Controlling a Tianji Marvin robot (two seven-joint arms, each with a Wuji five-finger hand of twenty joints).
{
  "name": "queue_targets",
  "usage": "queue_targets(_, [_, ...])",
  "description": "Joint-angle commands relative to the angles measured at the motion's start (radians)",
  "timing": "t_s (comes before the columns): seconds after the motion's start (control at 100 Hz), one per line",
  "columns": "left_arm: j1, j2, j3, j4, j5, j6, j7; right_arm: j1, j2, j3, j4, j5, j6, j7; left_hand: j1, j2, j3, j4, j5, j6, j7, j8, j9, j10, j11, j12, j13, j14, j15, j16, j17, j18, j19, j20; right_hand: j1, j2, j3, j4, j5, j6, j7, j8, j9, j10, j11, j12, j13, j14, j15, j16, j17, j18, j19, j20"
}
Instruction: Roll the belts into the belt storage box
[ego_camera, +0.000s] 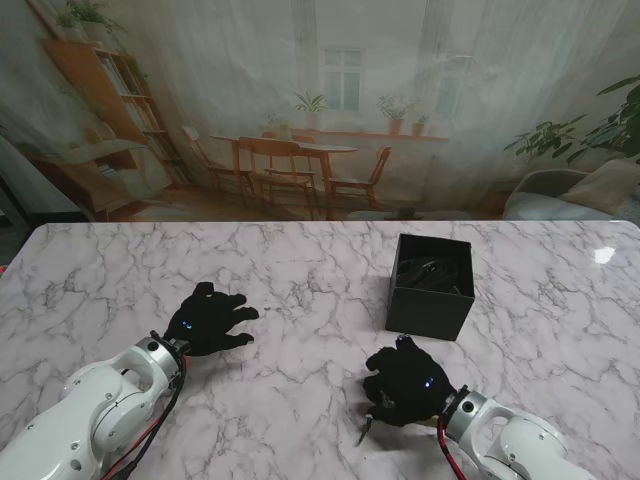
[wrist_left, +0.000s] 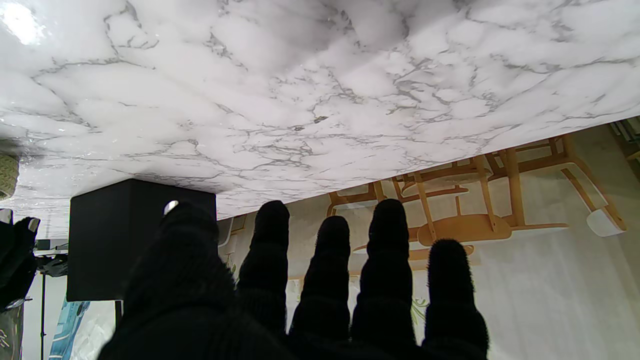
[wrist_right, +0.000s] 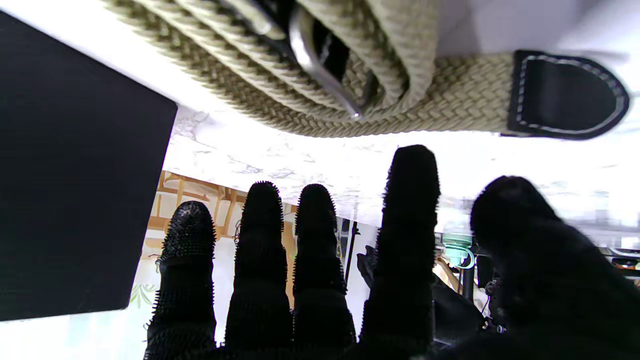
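Raised above the marble table (ego_camera: 300, 290) at left, the left hand (ego_camera: 210, 318) has fingers spread and holds nothing, while the right hand (ego_camera: 408, 382), fingers extended, sits over a coiled tan woven belt (wrist_right: 380, 80) that looks rolled but not yet boxed; no firm grasp shows. Farther right, the black belt storage box (ego_camera: 432, 286) already holds something dark, probably a belt, too murky to confirm, and the stand view hides the tan belt except a dark end.

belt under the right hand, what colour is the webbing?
Beige woven webbing on the belt, with a black stitched end tip. Clearest in the right wrist view.
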Motion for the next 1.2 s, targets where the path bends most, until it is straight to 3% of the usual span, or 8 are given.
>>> queue_targets(0.0, [0.000, -0.001, 0.003, 0.001, 0.000, 0.001, -0.014, -0.021, 0.004, 0.022, -0.022, -0.007, -0.007, 0.003, -0.020, 0.047, -0.017, 0.020, -0.023, 0.001, -0.011, -0.004, -0.042, -0.005, -0.004, -0.006, -0.007, -0.002, -0.021, 0.000, -0.020, 0.038, -0.033, 0.023, 0.022, -0.045, 0.046, -0.020, -0.077, -0.012, 0.034, -0.014, -0.044, 0.017, 0.013, 0.007, -0.023, -0.012, 0.028, 0.011, -0.006, 0.009, 0.013, 0.002])
queue_targets(0.08, [0.000, -0.001, 0.003, 0.000, 0.000, 0.002, -0.014, -0.046, 0.003, 0.061, -0.042, -0.019, -0.014, 0.015, -0.019, 0.047, -0.016, 0.020, -0.022, 0.002, -0.010, -0.003, -0.041, -0.004, -0.003, -0.006, -0.006, -0.001, -0.021, 0.000, -0.020, 0.037, -0.033, 0.023, -0.048, -0.018, 0.079, 0.020, -0.184, 0.067, -0.057, -0.014, -0.087, 0.025, -0.002, -0.007, -0.036, -0.010, 0.018, 0.002, -0.009, 0.009, 0.009, -0.002])
queue_targets(0.11, [0.000, -0.001, 0.003, 0.000, 0.000, 0.002, -0.014, -0.057, 0.002, 0.076, -0.048, -0.020, -0.013, 0.019, -0.019, 0.046, -0.017, 0.020, -0.022, 0.001, -0.010, -0.003, -0.041, -0.004, -0.003, -0.006, -0.007, -0.002, -0.021, 0.000, -0.020, 0.038, -0.033, 0.023, -0.085, 0.000, 0.070, 0.056, -0.206, 0.110, -0.145, 0.062, -0.105, 0.032, -0.006, -0.015, -0.044, -0.006, 0.013, 0.000, -0.013, 0.011, 0.005, -0.002])
queue_targets(0.27, [-0.001, -0.001, 0.004, 0.000, 0.001, 0.002, -0.016, -0.116, -0.002, 0.161, -0.076, -0.034, -0.005, 0.029, -0.017, 0.047, -0.016, 0.020, -0.022, 0.001, -0.010, -0.003, -0.041, -0.006, -0.003, -0.006, -0.007, -0.002, -0.021, 0.000, -0.020, 0.037, -0.033, 0.024, -0.175, -0.042, -0.043, 0.037, -0.347, 0.307, -0.467, -0.133, -0.138, 0.054, -0.062, -0.043, -0.059, 0.015, -0.024, -0.008, -0.031, 0.028, -0.023, 0.006])
queue_targets(0.36, [-0.001, 0.000, 0.005, 0.001, 0.001, 0.002, -0.016, -0.150, -0.006, 0.208, -0.094, -0.036, 0.005, 0.066, -0.017, 0.046, -0.016, 0.020, -0.022, 0.001, -0.010, -0.003, -0.041, -0.003, -0.003, -0.006, -0.007, -0.002, -0.021, 0.000, -0.020, 0.038, -0.033, 0.024, -0.188, -0.055, -0.131, 0.031, -0.387, 0.366, -0.546, -0.187, -0.157, 0.074, -0.098, -0.063, -0.070, 0.032, -0.050, -0.018, -0.037, 0.034, -0.038, 0.006])
queue_targets(0.43, [-0.001, 0.000, 0.004, 0.000, 0.002, 0.004, -0.016, -0.167, -0.009, 0.230, -0.096, -0.035, 0.020, 0.078, -0.011, 0.047, -0.014, 0.021, -0.021, 0.001, -0.009, -0.003, -0.041, -0.005, -0.003, -0.006, -0.005, -0.003, -0.020, 0.000, -0.018, 0.039, -0.032, 0.024, -0.242, -0.104, -0.100, 0.030, -0.399, 0.405, -0.592, -0.217, -0.159, 0.086, -0.122, -0.079, -0.070, 0.045, -0.069, -0.027, -0.035, 0.035, -0.049, 0.007])
queue_targets(0.84, [-0.003, 0.000, 0.006, 0.000, 0.004, 0.009, -0.019, -0.158, -0.011, 0.217, -0.030, -0.034, 0.141, 0.129, 0.006, 0.048, -0.015, 0.021, -0.022, -0.001, -0.007, -0.003, -0.041, -0.007, 0.000, -0.006, -0.004, -0.005, -0.020, -0.001, -0.017, 0.037, -0.030, 0.024, -0.273, -0.164, -0.030, 0.012, -0.314, 0.456, -0.571, -0.165, -0.163, 0.122, -0.114, -0.074, -0.026, 0.033, -0.058, -0.017, 0.034, -0.010, -0.037, 0.014])
queue_targets(1.19, [-0.003, 0.000, 0.006, 0.000, 0.005, 0.011, -0.020, -0.106, -0.009, 0.149, 0.039, -0.016, 0.198, 0.115, 0.004, 0.049, -0.016, 0.020, -0.022, -0.001, -0.007, -0.003, -0.042, -0.008, 0.000, -0.006, -0.005, -0.004, -0.021, -0.001, -0.018, 0.038, -0.030, 0.023, -0.156, -0.194, -0.056, 0.025, -0.284, 0.395, -0.505, -0.024, -0.147, 0.111, -0.031, -0.032, 0.047, 0.008, 0.055, 0.050, 0.123, -0.066, 0.071, 0.030])
